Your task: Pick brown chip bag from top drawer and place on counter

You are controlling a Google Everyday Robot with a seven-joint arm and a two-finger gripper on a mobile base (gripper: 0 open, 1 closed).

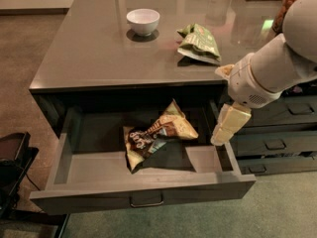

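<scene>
Camera view: near-diagonal bag (pixel 158 133), gripper (pixel 219 138) beside

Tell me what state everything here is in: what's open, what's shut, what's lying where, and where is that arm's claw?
top drawer: pulled open.
brown chip bag: lying crumpled on the drawer floor, not held.
gripper: hanging over the drawer's right side, apart from the bag.
counter: bearing a bowl and a bag.
white bowl: upright on the counter.
green chip bag: lying on the counter.
side drawers: shut.
</scene>
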